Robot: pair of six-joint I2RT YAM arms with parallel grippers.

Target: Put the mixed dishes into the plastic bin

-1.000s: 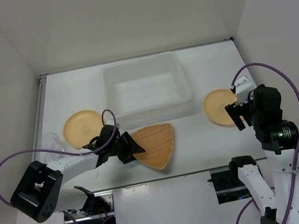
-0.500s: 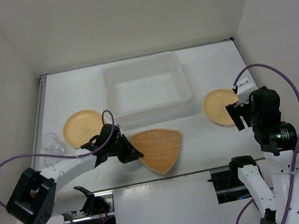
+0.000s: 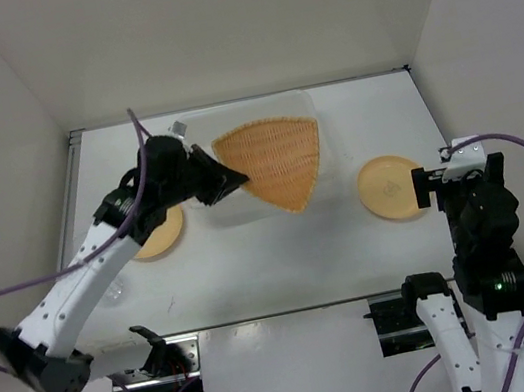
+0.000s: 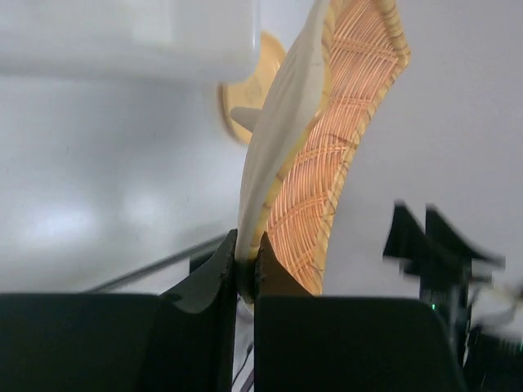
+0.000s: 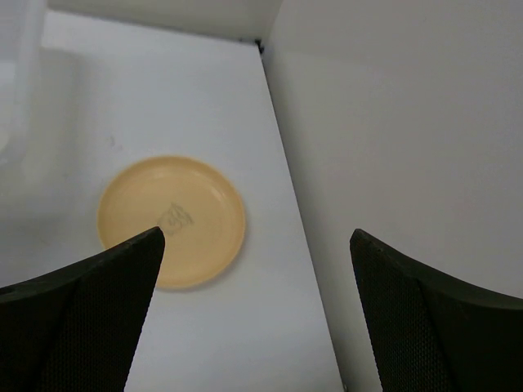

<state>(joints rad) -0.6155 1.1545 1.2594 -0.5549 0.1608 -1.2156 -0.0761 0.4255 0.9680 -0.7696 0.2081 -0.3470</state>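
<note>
Lifted off the table's near strip since a second ago, the woven orange plate (image 3: 274, 161) now hangs above the plastic bin (image 3: 244, 209), carried there by the left arm, which has swung up and away from the table edge. From above, the plate's wide curved edge lies toward the bin's far rim and its narrower end points toward the bin's near wall. How high it sits over the bin cannot be told.

The left gripper (image 3: 224, 180) is clamped on the plate's left edge. In the left wrist view the two fingers (image 4: 214, 273) pinch the pale rim between them, and the plate (image 4: 327, 163) rises from them steeply tilted, almost on edge. Its inner face shows a basket-like weave in orange and its underside is smooth and cream.

One round pale orange plate (image 3: 163, 239) lies left of the bin, partly under the left arm. The second round plate (image 3: 393, 188) lies flat to the right, close beside the bin, with bare table (image 3: 304, 260) between them. The right gripper (image 3: 425, 189) hovers at this plate's near right edge with its jaws spread wide and nothing between them. The side wall stands close beside that plate (image 5: 172, 220).
</note>
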